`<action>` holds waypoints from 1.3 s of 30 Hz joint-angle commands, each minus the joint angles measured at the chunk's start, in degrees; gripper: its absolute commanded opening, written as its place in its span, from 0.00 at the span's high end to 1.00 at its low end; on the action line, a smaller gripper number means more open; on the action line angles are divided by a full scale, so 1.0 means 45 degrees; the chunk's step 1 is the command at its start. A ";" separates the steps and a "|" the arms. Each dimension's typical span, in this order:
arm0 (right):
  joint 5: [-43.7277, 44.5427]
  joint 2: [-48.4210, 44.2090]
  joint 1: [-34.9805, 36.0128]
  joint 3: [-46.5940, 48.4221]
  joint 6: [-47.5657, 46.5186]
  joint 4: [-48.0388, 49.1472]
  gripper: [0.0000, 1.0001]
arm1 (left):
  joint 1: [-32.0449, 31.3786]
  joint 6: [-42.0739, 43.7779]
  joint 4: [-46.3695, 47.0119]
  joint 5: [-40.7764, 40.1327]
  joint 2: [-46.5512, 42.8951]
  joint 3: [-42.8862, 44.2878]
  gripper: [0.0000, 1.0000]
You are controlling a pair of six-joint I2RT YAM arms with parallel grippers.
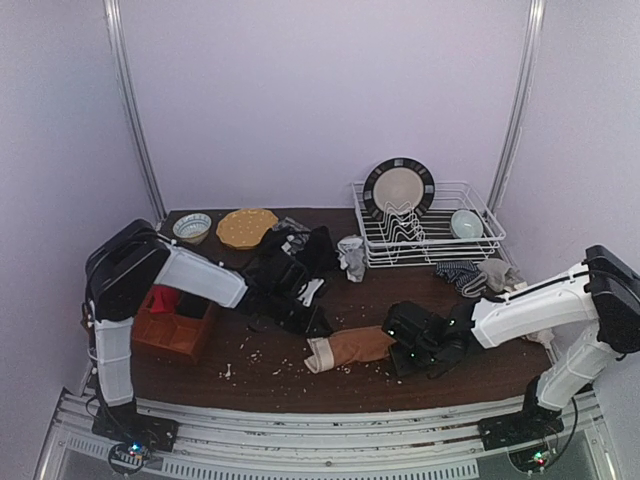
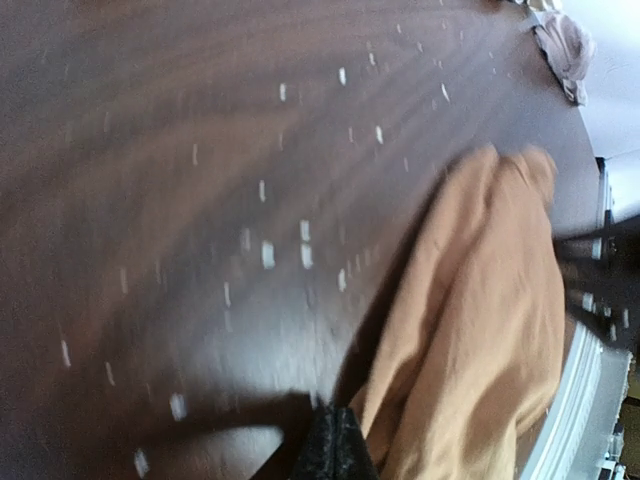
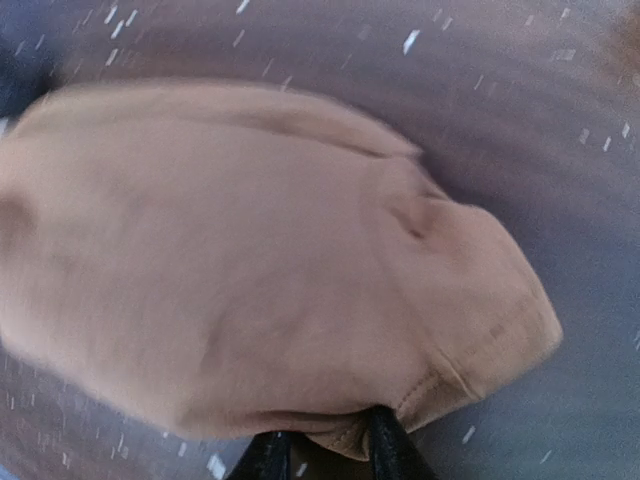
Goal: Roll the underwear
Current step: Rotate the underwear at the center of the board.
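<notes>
Around tan underwear (image 1: 350, 347), scattered pale crumbs (image 2: 268, 254)

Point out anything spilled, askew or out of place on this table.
Small white crumbs are strewn over the dark wooden table, thickest left of the tan-brown cloth underwear; they look spilled. A dark-and-white striped sock lies loose beside the white wire dish rack.

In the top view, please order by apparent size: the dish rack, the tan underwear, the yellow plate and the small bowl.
Largest to smallest:
1. dish rack
2. tan underwear
3. yellow plate
4. small bowl
The plate lies farther from the camera than the underwear, so the order of those two is unsure.
</notes>
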 commanded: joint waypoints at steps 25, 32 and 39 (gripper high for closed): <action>-0.4172 -0.1255 -0.1401 0.1735 -0.1296 0.0145 0.60 | -0.3600 -0.2117 0.0479 -0.4580 -0.5304 -0.4925 0.97; -0.4773 -0.0127 -0.0085 0.1140 -0.0383 0.1766 0.78 | -0.3395 -0.1384 0.0507 -0.4085 -0.3829 -0.2682 1.00; -0.3828 0.0626 0.0623 0.0220 0.0178 0.1572 0.88 | -0.2942 -0.1645 0.1106 -0.3492 -0.2455 -0.1984 1.00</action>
